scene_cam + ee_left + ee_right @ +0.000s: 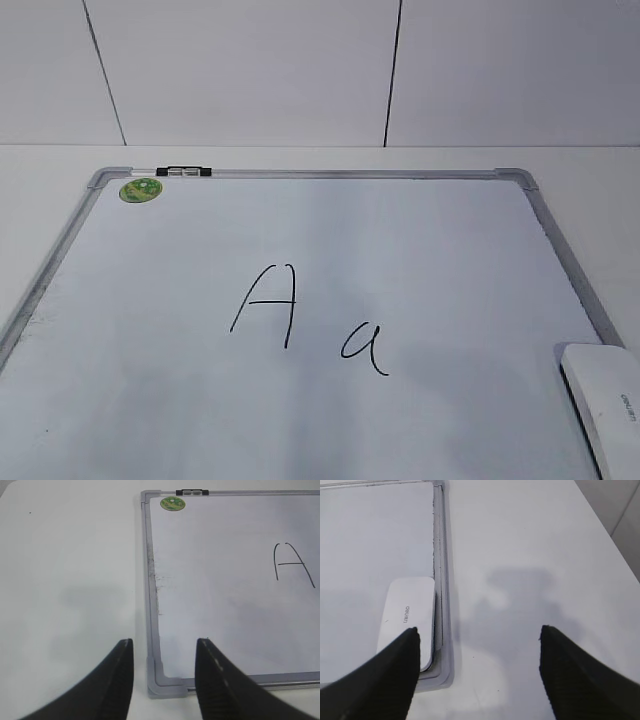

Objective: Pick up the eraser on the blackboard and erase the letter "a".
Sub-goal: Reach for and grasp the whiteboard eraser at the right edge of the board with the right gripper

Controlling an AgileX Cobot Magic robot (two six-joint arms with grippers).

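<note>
Spread wide and empty, the right gripper (477,635) hovers near the eraser (407,620) (likely light, rigid, best pinched across its long sides) at the blackboard's (300,240) four-o'clock corner.

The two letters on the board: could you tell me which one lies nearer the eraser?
The small "a", right of the tall "A", toward the eraser.
</note>
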